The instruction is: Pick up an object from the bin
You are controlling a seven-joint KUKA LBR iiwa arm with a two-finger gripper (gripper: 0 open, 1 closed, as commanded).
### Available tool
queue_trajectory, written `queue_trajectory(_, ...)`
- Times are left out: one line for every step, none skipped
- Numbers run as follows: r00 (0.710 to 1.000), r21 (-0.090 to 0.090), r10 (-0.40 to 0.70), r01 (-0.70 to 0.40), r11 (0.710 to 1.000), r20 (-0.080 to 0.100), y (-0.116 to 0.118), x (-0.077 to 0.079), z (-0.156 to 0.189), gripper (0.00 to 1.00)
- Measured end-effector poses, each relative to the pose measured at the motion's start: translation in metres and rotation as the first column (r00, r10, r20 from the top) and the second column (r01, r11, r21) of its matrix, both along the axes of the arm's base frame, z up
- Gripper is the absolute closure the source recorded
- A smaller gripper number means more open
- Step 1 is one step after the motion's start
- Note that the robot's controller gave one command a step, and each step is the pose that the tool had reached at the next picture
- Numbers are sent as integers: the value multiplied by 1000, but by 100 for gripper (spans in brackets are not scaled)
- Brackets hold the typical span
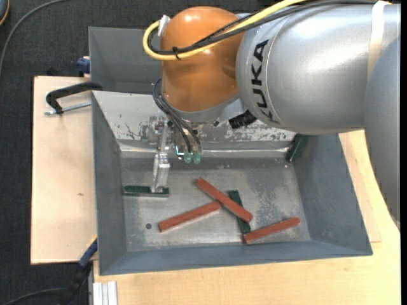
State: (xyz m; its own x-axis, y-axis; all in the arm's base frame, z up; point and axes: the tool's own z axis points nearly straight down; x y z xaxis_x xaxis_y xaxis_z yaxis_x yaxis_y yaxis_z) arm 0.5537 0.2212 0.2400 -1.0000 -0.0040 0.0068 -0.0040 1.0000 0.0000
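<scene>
- Where the grey floor of the bin (105, 170) meets its far wall, my pincer (161, 179) hangs low on the left side. Its tip is down at the right end of a small dark green bar (141, 190) that lies flat, running left to right.
- I cannot tell whether the pincer is released or clenched, nor whether it touches that bar or stands just above it.
- My orange wrist cover (197, 62) and silver arm (318, 56) reach in from the right over the far half of the bin.
- Right of the green bar, about mid-floor, two red-brown bars meet. The long one (189, 216) slants toward the near left. The other (210, 190) runs from far left to near right, touching the long one's right end.
- A second dark green bar (234, 197) lies partly under that second red-brown bar.
- A third red-brown bar (271, 230) lies toward the near right corner, its left end against the near end of that second green bar.
- Another dark green piece (297, 148) stands tilted in the far right corner.
</scene>
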Motion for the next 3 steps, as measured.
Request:
queue_trajectory(987,-2,-159,159,987,-1,5,-4,-174,0)
queue_trajectory(987,2,-160,160,987,6,5,-2,-169,100)
queue_trajectory(991,8,-135,135,991,19,4,-5,-22,100)
